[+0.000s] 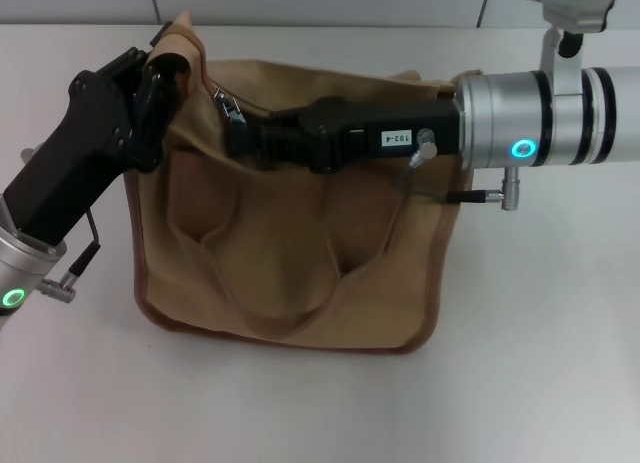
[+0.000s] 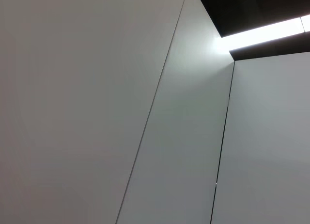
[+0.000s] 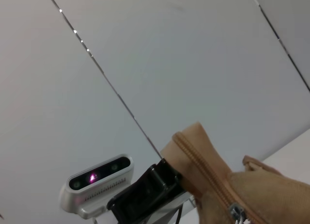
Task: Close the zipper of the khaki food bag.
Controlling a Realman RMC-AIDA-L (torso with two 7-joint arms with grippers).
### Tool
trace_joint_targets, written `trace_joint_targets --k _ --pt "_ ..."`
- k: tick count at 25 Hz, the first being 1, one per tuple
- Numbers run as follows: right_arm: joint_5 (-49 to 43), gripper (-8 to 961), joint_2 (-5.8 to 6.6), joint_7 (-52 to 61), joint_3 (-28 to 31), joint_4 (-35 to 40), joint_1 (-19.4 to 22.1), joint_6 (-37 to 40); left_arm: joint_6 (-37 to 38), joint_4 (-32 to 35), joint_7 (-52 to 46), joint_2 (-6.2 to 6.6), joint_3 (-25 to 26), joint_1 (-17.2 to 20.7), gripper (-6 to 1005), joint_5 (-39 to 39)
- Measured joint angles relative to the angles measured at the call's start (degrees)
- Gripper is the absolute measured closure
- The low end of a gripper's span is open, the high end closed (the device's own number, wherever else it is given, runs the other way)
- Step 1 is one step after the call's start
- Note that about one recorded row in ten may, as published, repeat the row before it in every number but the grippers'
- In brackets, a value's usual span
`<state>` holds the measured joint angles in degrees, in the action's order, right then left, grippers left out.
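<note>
Head view: bag (image 1: 290, 253) lies on a white table (image 1: 540, 363), roughly centre, handles (image 1: 300, 283) drooping over its near face. Left gripper (image 1: 172, 71) comes in from the near left w/ its black fingers (image 1: 160, 88) closed on the bag's far-left top corner, cloth bunched up and lifted between them. Right arm reaches across from the right, lying over the bag's top edge; right gripper (image 1: 240, 133) sits just beside the silver pull tab (image 1: 228, 106), near the left end of the zipper. Fingertips dark against dark body, so can't tell if they're open, closed or pinching the tab. Cable (image 1: 425, 188) from the right wrist loops over the bag's upper right. Ring lights glow on both wrists, green on the left, blue on the right.

Left wrist view: only grey wall panels (image 2: 97, 112) w/ seams and a bright ceiling light strip (image 2: 266, 33). No bag, no fingers.

Right wrist view: a raised corner of the bag (image 3: 193, 156) pokes up, zipper (image 3: 208, 178) running along its ridge, silver pull tab (image 3: 236, 212) at the frame edge. Left gripper (image 3: 162, 183), black, clamps that corner from the side; its wrist camera (image 3: 97, 180), silver w/ a pink light, sits just beside it. Wall panels behind. Right gripper's own fingers not visible here.
</note>
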<state>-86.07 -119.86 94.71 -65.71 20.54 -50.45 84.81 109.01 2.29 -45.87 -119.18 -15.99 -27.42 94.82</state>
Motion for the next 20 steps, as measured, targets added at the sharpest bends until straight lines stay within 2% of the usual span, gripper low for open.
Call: trace_joint_targets --k 7,10,20 --pt "0.9 875 0.11 0.0 0.1 2.3 2.1 0.3 -0.2 -0.1 0.0 0.00 0.7 0.6 938 -0.1" --pt "0.9 946 0.13 0.0 0.1 2.3 2.3 0.3 -0.2 -0.1 0.0 0.00 0.7 0.6 937 -0.1" --pt "1.5 946 0.39 -0.1 0.5 2.5 2.7 0.0 -0.5 -0.1 0.0 0.00 0.8 0.8 935 0.0"
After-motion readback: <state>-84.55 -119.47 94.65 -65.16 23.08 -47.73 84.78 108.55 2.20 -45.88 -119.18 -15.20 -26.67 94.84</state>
